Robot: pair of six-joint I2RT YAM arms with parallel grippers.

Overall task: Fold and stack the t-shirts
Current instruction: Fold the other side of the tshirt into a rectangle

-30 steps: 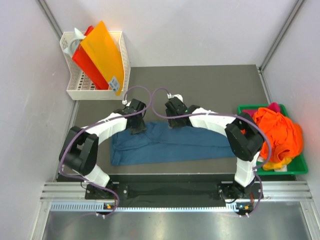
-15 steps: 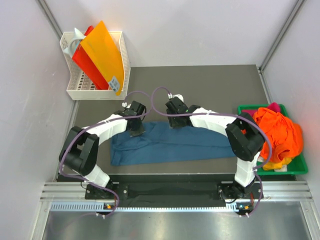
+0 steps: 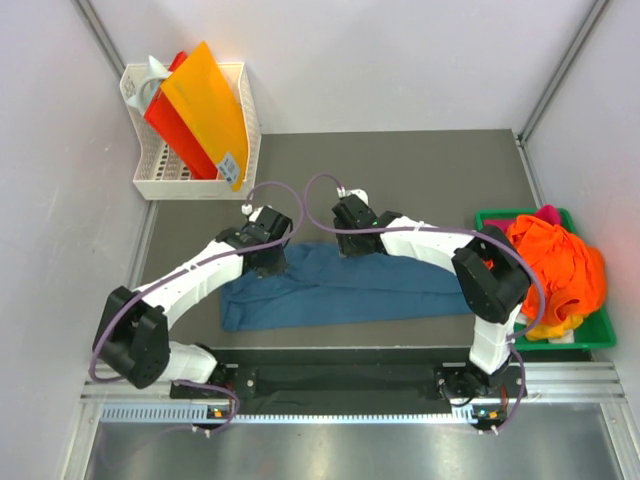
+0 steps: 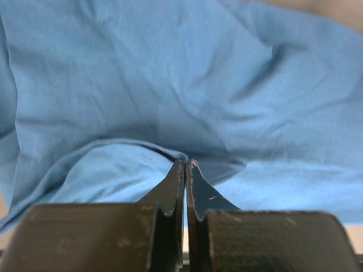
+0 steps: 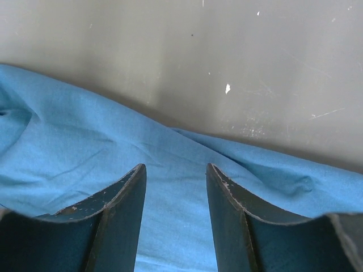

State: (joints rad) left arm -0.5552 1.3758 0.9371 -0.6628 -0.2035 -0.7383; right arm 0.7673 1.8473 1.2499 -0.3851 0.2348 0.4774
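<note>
- The dark teal-blue t-shirt point(image 3: 340, 290) lay flat on the desk point(image 3: 420, 170), with its long axis running left to right across the lower middle of the top view.
- The left gripper point(image 3: 268, 262) sat over the left part of the shirt, in from its upper edge, pressed together and pinching a raised fold of cloth.
- The right gripper point(image 3: 350, 240) hung over the shirt's upper edge nearer the middle, spread and holding nothing, with cloth directly beneath its tips.
- With the right gripper on that far edge, the fold would probably be drawn toward the bottom of the frame.
</note>
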